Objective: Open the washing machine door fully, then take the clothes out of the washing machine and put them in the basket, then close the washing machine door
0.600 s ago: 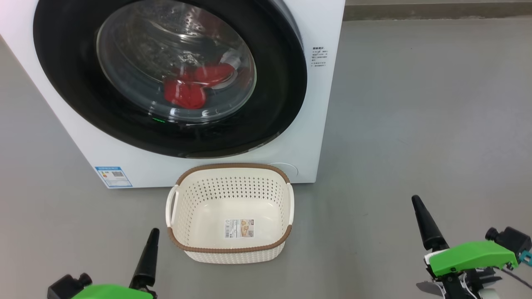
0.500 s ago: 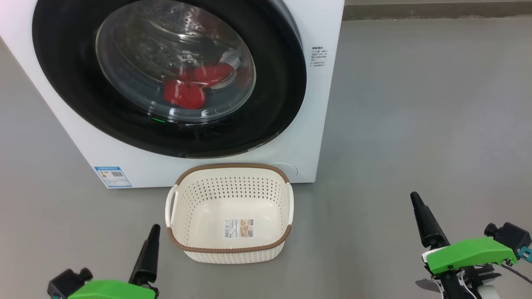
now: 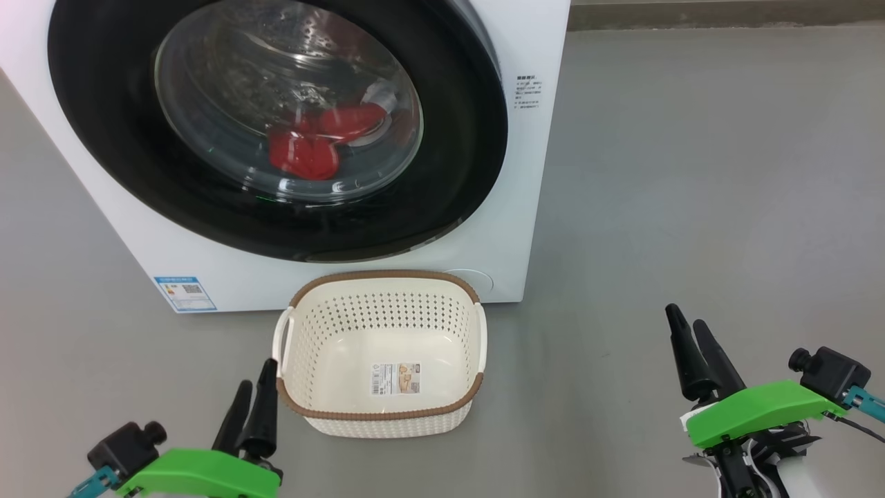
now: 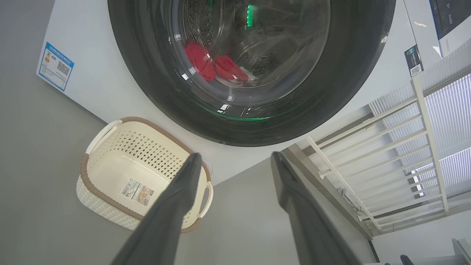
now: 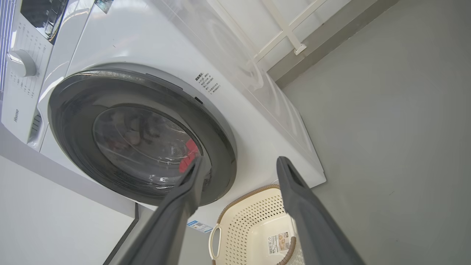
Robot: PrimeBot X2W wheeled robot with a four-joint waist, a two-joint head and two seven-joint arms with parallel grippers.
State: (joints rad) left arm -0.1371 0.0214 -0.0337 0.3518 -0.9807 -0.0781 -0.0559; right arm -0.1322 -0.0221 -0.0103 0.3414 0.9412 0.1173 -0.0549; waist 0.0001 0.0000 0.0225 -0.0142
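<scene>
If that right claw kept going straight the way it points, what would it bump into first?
Probably the white front of the washing machine, just beside the black rim of the washing machine door: the right gripper aims there in its wrist view, though depth is unclear.

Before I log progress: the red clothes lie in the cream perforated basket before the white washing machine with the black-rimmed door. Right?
No: head view shows the red clothes inside the white washing machine, behind its black-rimmed door; the cream perforated basket holds none.

The wide-spread right tool (image 5: 240, 161) faces the closed washing machine door (image 5: 141, 134).
</scene>
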